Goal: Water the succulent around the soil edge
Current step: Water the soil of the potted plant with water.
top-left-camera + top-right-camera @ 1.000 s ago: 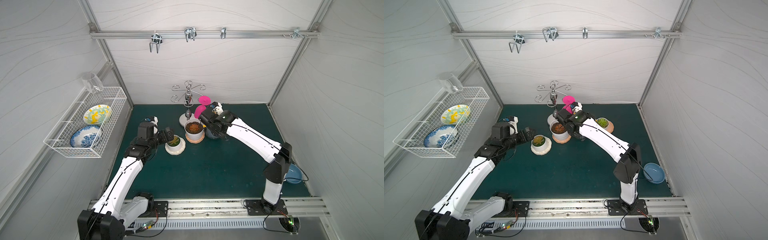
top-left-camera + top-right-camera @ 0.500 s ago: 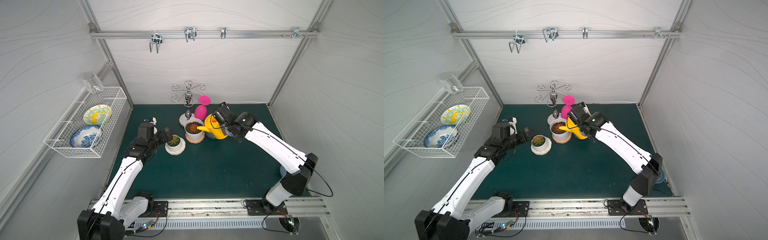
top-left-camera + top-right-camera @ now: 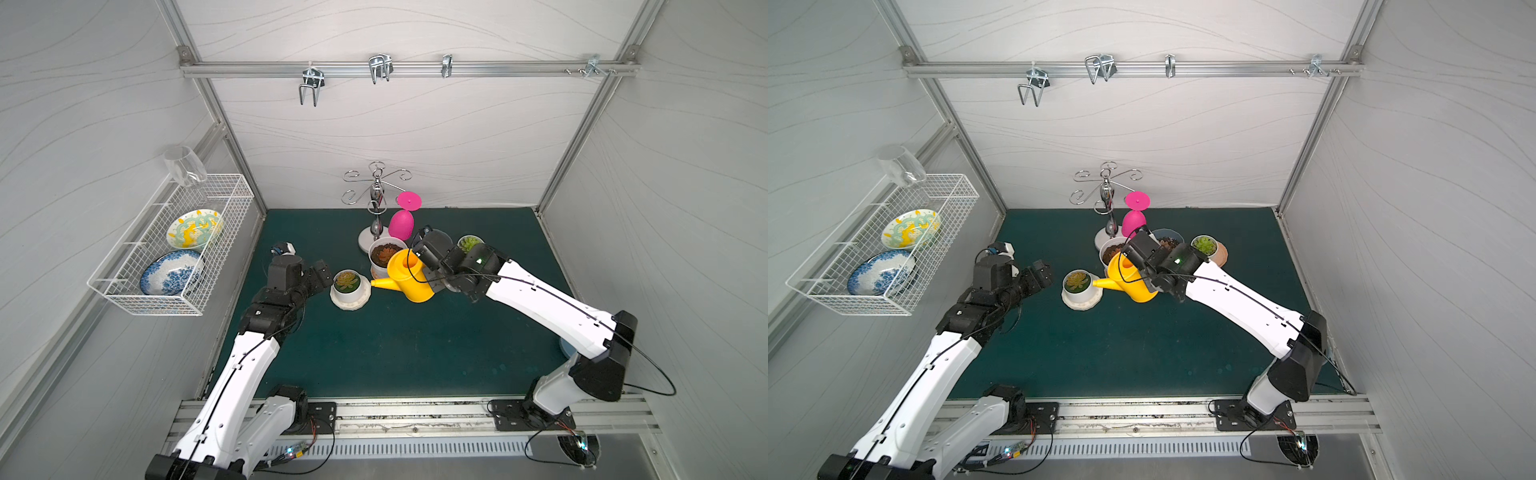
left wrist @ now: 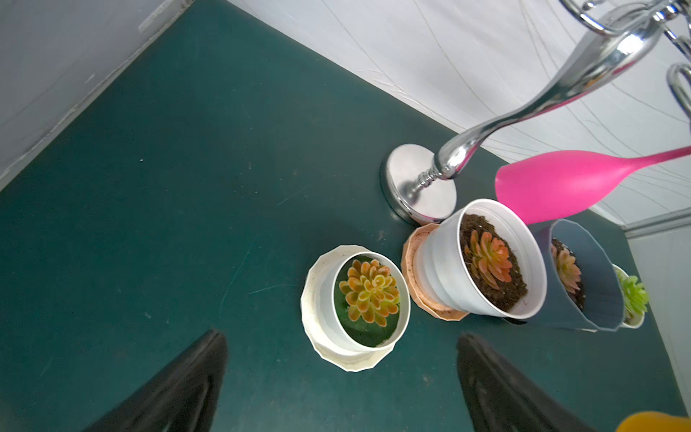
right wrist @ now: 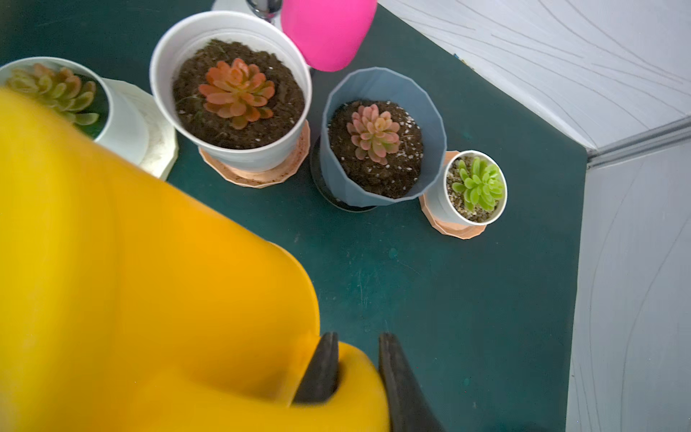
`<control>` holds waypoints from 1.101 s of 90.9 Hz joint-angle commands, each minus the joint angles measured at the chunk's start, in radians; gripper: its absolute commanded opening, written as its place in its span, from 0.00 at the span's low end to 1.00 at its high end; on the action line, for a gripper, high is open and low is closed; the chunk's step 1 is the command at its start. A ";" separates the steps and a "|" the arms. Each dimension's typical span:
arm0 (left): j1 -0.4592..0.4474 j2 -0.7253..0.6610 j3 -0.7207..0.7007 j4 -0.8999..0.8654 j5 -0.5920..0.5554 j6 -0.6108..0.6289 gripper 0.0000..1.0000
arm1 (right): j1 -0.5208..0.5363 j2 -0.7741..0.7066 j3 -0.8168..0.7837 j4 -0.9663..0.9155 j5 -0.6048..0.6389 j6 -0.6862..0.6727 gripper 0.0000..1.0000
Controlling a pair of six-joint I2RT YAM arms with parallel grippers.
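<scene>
**Watering can held with its spout at the rim of the yellow-orange succulent's pot**

Right wrist view. The right gripper (image 5: 357,368) is shown with its jaws drawn narrowly together on the handle of the yellow watering can (image 5: 149,280), whose blurred body fills much of the view. Beyond it, four pots are ranged in a row: the small white pot (image 5: 123,127) of the yellow-orange succulent (image 5: 56,91), a larger white pot (image 5: 239,155), a grey-blue pot (image 5: 377,80) and a little pot of green succulent (image 5: 437,204).

Left wrist view. The left gripper (image 4: 340,348) is seen with its jaws spread wide. The small white pot, stood on a white saucer (image 4: 310,299), lies beyond the fingers (image 4: 179,385) and is untouched by them.

Top views. In both top views the small white pot is placed left of the middle of the dark green surface (image 3: 395,353), somewhat toward its far edge. The can's spout (image 3: 380,284) is directed at this pot, and its tip is set just beside the rim. The left gripper is held near the pot on the opposite side, apart from it. The other three pots are lined along the far edge, beside an inverted pink goblet (image 3: 401,224) and a chrome stand (image 3: 376,193).
</scene>
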 commanded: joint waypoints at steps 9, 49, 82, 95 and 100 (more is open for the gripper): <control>0.122 0.004 -0.003 -0.034 0.088 -0.066 1.00 | 0.092 0.116 0.095 -0.058 0.143 0.050 0.00; 0.281 0.276 0.011 -0.102 0.310 -0.173 1.00 | 0.146 0.373 0.381 -0.210 0.344 0.023 0.00; 0.288 0.389 -0.040 0.031 0.435 -0.182 1.00 | 0.157 0.538 0.576 -0.230 0.488 -0.096 0.00; 0.288 0.375 -0.050 0.047 0.424 -0.182 1.00 | 0.159 0.581 0.626 -0.213 0.539 -0.147 0.00; 0.288 0.373 -0.055 0.057 0.427 -0.188 1.00 | 0.163 0.596 0.640 -0.206 0.563 -0.171 0.00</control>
